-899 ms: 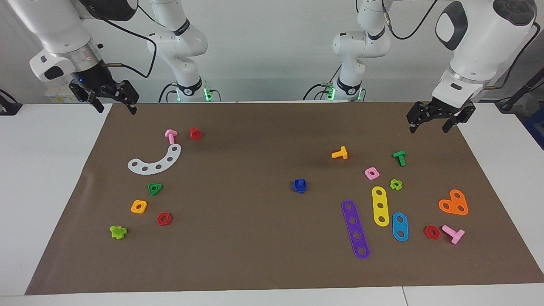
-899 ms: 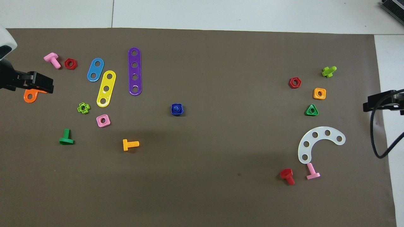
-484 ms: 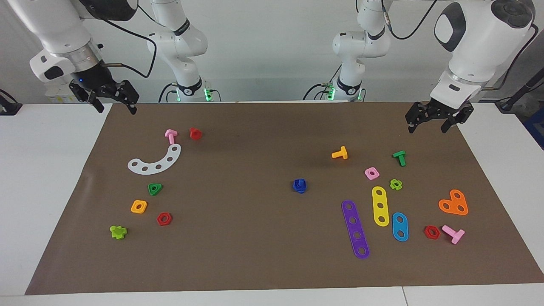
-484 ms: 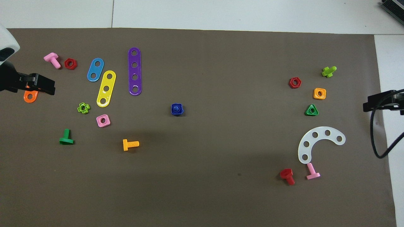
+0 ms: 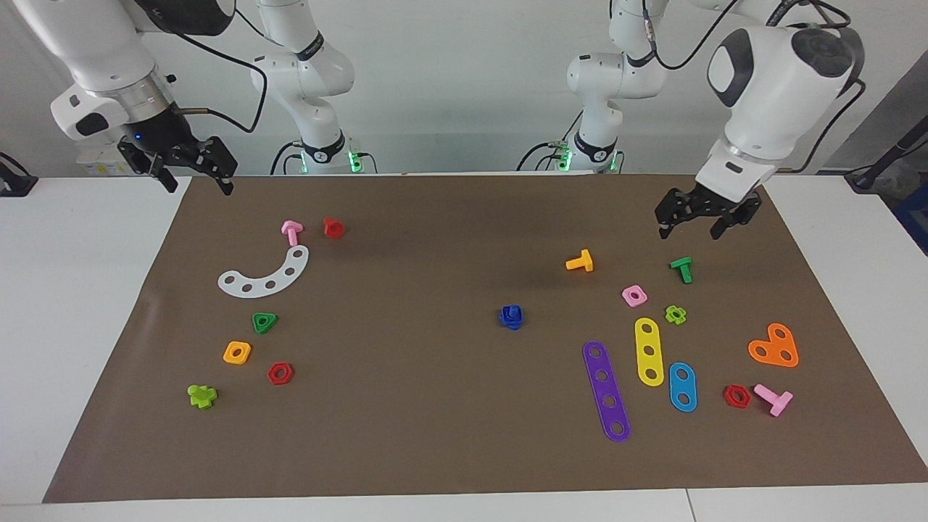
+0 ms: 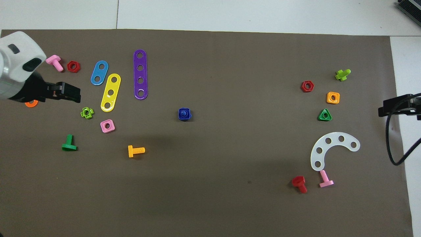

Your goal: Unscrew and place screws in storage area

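Fingers apart, left end effector [image 5: 685, 224] is hovering near lime-green nut [image 5: 681, 269], blue screw [image 5: 512, 317] sitting untouched toward mid-worktop; right end effector [image 5: 194, 174] is waiting, fingers apart.

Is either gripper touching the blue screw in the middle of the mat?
No. In the facing view the blue screw sits alone mid-mat, while the left gripper and right gripper hang in the air, well apart from it.

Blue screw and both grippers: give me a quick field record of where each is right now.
blue screw: mid-mat, stem up, square nut still threaded on it, untouched
left gripper: open, raised over the mat's left-arm end, near the lime-green nut
right gripper: open, waiting over the mat's edge at the right arm's end
mat: bare stretch nearest the camera in the facing view
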Available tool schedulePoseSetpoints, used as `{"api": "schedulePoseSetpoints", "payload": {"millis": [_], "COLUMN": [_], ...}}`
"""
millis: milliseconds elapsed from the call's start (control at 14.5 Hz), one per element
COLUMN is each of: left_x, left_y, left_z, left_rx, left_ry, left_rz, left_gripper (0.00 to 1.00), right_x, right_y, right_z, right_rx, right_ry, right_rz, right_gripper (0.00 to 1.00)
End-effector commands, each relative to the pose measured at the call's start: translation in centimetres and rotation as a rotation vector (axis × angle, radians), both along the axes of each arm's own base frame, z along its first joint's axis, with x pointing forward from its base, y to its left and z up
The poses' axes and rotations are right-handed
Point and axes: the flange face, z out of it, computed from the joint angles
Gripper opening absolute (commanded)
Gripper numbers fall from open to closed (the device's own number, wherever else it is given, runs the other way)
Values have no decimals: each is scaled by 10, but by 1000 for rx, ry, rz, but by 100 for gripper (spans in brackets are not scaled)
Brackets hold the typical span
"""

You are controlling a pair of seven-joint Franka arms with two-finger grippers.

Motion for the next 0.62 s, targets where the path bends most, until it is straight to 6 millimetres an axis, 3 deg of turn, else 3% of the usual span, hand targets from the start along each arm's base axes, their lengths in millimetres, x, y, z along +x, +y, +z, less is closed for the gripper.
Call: {"api": "schedulePoseSetpoints", "payload": {"millis": [0,69,138,208,277,553], "left_x": [11,12,17,19,21,26], "left_y": [-61,-82,-89,-112,-139,-199], "left_z": [-43,-51,-62,-73,-99,-165], "left_rx": [-21,-41,-59,-76,-82,-82], "left_ry": [-18,-32,-43,-46,-34,-54], "left_rz": [40,34,55,51,57,45], "left_gripper": [99,99,99,98,97,96], "right_x": [-5,-5,-5,-6,-7,-7], "right_y": [-4,-4,-4,-3,-3,-3], "right_z": [0,-1,-1,-1,-1,0], "right_rx": [-16,-16,-16,-14,-14,-12], "right_ry": [-15,-14,-14,-13,-11,-14], "right_rz": [22,22,20,20,20,20], "right_gripper": [100,100,100,100,100,100]}}
